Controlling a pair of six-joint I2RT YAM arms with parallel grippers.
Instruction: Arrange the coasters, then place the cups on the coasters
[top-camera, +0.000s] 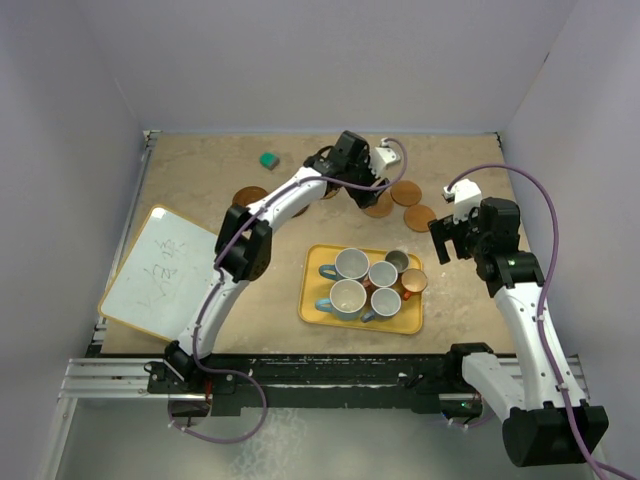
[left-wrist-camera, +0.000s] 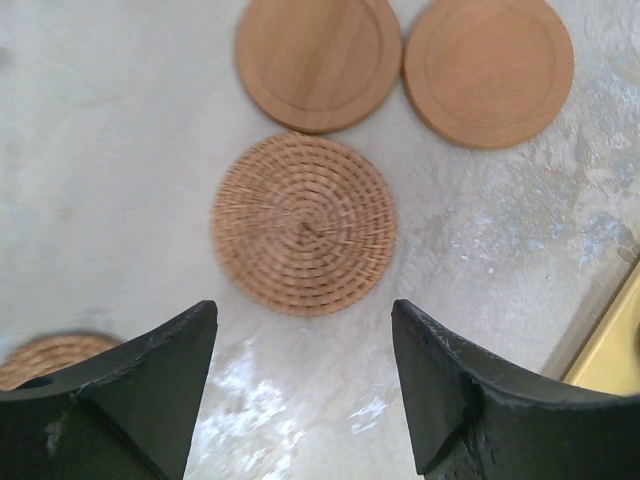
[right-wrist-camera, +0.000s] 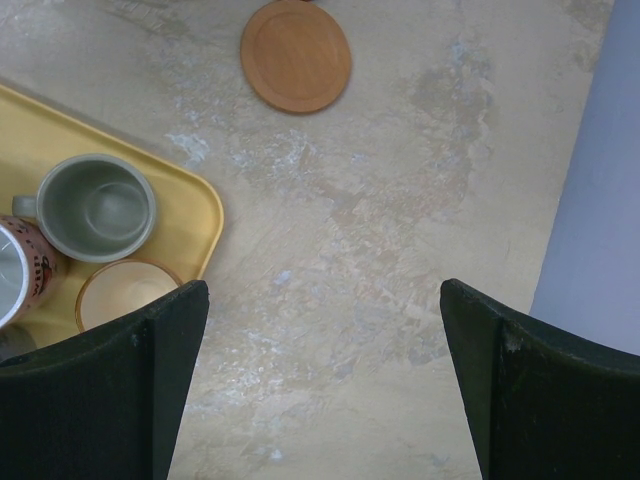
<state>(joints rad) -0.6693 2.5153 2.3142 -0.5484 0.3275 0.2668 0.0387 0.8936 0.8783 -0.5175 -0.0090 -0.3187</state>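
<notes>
My left gripper (top-camera: 352, 186) reaches to the far middle of the table, and in the left wrist view it (left-wrist-camera: 305, 330) stands open with bare table between the jaws. Just ahead lies a woven coaster (left-wrist-camera: 304, 225), with two smooth wooden coasters (left-wrist-camera: 318, 62) (left-wrist-camera: 488, 68) beyond it. Another woven coaster (left-wrist-camera: 55, 355) peeks out at the lower left. A dark coaster (top-camera: 250, 196) lies apart on the left. Several cups, among them a blue one (top-camera: 351, 264), the grey one (right-wrist-camera: 97, 207) and the orange-brown one (right-wrist-camera: 125, 290), stand on the yellow tray (top-camera: 312, 305). My right gripper (right-wrist-camera: 320, 300) hangs open and empty beside the tray's right end.
A white board (top-camera: 160, 270) lies at the left edge of the table. A small teal block (top-camera: 269, 160) sits at the far left of centre. Grey walls enclose the table on three sides, and the right wall (right-wrist-camera: 600, 200) is close to my right gripper.
</notes>
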